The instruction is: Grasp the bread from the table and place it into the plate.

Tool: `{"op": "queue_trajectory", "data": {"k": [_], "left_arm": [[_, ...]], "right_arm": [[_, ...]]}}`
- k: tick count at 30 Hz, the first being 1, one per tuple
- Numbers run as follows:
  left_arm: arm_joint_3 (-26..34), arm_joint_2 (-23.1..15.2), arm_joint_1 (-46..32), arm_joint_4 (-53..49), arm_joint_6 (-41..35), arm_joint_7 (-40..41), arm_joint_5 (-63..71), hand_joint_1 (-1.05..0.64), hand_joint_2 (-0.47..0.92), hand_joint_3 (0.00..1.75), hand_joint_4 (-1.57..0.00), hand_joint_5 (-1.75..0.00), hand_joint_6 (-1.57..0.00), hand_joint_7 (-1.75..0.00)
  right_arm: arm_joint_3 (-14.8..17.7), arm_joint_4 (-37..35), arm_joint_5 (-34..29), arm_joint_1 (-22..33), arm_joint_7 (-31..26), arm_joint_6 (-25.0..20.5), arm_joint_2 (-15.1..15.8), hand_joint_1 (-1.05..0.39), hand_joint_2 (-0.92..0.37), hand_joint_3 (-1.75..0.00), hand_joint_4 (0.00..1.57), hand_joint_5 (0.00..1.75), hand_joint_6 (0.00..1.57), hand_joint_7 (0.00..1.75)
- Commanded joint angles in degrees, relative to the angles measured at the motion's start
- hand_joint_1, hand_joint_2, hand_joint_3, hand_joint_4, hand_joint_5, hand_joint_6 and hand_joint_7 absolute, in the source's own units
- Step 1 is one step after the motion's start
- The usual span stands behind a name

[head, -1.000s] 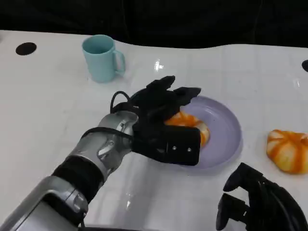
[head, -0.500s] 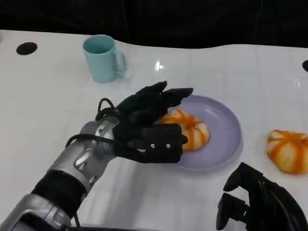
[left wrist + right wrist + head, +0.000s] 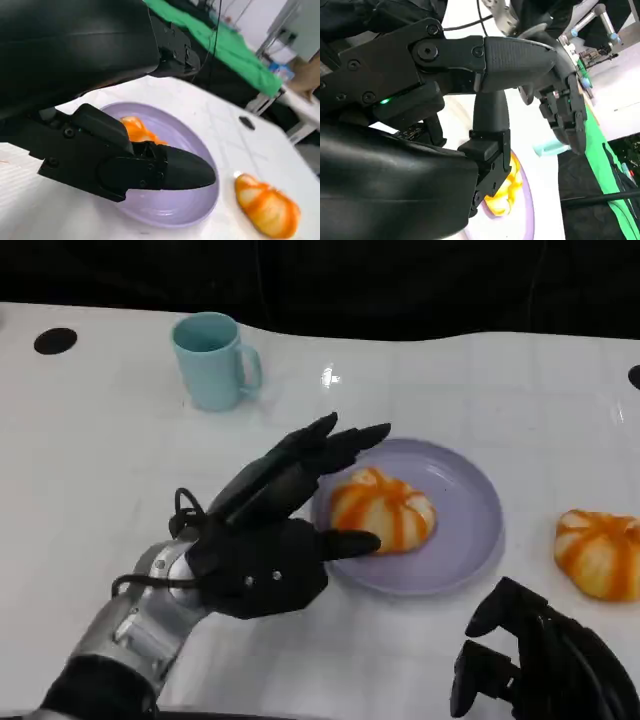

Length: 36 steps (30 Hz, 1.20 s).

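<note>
Nothing readable anywhere, tbh: no words, brand marks or numbers on the teal mug (image 3: pixel 213 360), the purple plate (image 3: pixel 470 510) or the white table (image 3: pixel 100 440). Same deal on the black shell of the left hand (image 3: pixel 262 560), just screw heads and plain plastic. Stuff in the far background of the wrist views too blurry to make out any lettering.
</note>
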<state>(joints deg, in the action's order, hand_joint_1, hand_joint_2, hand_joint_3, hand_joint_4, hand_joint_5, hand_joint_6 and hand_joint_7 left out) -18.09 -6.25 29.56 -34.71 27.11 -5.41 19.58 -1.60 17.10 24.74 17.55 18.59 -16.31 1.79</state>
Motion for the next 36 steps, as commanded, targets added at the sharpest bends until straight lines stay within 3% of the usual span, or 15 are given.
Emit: {"op": "queue_trajectory", "data": {"k": [1,4,10,16,20,23,30,36], "left_arm": [[3.56,2.01,-3.81,1.02,4.17,1.55,-5.42,-0.65,0.92,0.18,-0.26,-0.80,-0.52,-0.10],[5.44,3.53,-5.83,1.91,4.91,0.11,-9.69,-0.60,0.92,0.14,-0.27,-1.03,-0.62,-0.14],[8.88,5.77,-11.28,6.08,3.70,-6.52,-20.99,-0.51,0.92,0.16,-0.45,-1.25,-0.77,-0.25],[10.94,6.00,-15.94,11.39,0.05,-10.40,-26.34,-0.52,0.92,0.24,-0.47,-1.49,-0.60,-0.85],[12.23,6.32,-19.02,14.79,-2.44,-13.86,-31.10,-0.52,0.92,0.21,-0.46,-1.55,-0.57,-1.00],[13.12,6.69,-20.83,16.28,-3.06,-16.14,-33.92,-0.55,0.92,0.20,-0.42,-1.63,-0.50,-1.23],[14.35,7.96,-26.11,22.53,-10.30,-17.97,-39.80,-0.61,0.92,0.19,-0.46,-1.69,-0.52,-1.33],[15.22,8.85,-29.74,25.56,-12.19,-20.28,-42.88,-0.64,0.92,0.30,-0.53,-1.75,-0.54,-1.38]], "right_arm": [[0.65,0.47,0.26,-0.08,0.03,0.12,0.67,-0.52,-0.92,-0.52,0.76,1.75,0.46,1.75],[0.73,0.62,0.50,-0.04,-0.14,-0.11,0.54,-0.52,-0.92,-0.52,0.76,1.75,0.46,1.75],[0.78,0.93,0.44,0.16,-0.41,-0.23,0.51,-0.52,-0.92,-0.51,0.74,1.75,0.45,1.75],[0.84,1.04,0.28,0.36,-0.55,-0.10,0.57,-0.50,-0.92,-0.54,0.73,1.75,0.44,1.75],[0.86,0.95,0.08,0.42,-0.47,0.23,0.64,-0.50,-0.92,-0.54,0.73,1.75,0.44,1.75],[1.00,1.25,0.43,0.43,-0.72,-0.49,0.63,-0.50,-0.92,-0.54,0.73,1.75,0.45,1.75],[1.24,1.56,1.00,0.40,-0.72,-1.13,0.65,-0.51,-0.92,-0.53,0.74,1.75,0.45,1.75],[1.17,1.50,0.71,0.55,-0.25,-0.53,0.74,-0.52,-0.92,-0.52,0.75,1.75,0.46,1.75]]}}
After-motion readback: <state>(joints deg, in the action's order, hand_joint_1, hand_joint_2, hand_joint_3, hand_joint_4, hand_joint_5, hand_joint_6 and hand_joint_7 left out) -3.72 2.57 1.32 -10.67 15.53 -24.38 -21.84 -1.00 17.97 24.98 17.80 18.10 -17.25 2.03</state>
